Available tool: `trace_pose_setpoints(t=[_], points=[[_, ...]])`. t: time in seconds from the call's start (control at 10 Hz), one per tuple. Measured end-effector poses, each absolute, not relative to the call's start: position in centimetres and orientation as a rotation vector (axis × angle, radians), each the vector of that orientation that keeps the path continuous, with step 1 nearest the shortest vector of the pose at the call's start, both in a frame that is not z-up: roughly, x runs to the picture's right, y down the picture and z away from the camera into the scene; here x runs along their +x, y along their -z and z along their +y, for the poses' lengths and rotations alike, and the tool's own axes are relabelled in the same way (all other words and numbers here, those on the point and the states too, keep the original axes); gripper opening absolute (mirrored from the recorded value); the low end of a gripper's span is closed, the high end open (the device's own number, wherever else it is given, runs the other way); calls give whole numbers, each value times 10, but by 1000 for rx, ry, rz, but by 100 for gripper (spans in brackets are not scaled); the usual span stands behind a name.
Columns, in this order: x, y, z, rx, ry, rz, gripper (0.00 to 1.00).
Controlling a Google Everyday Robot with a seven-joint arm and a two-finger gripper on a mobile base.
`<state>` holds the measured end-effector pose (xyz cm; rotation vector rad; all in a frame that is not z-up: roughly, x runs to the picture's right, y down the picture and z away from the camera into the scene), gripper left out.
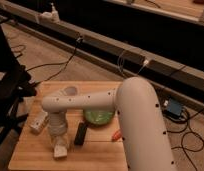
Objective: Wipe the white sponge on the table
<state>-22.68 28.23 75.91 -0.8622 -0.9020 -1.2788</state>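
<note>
**Gripper down on the white sponge at the near left of the table**

From the camera view, we see the gripper (60, 148) pointing down at the table's (97, 150) near left part, with the white sponge (60, 150) under its tip. We cannot tell whether the fingers are spread or pressed together. The arm (130, 120) hides the table's right side. A black bar (81, 134) lies just right of the sponge; a green dish (99, 118) sits farther back. Cables trail across the brown floor (55, 55).
</note>
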Motion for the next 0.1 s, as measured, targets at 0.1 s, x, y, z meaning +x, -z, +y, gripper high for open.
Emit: trace_pose_setpoints(t=[0.1], points=[[-244, -760, 280, -838, 1307, -922, 0]])
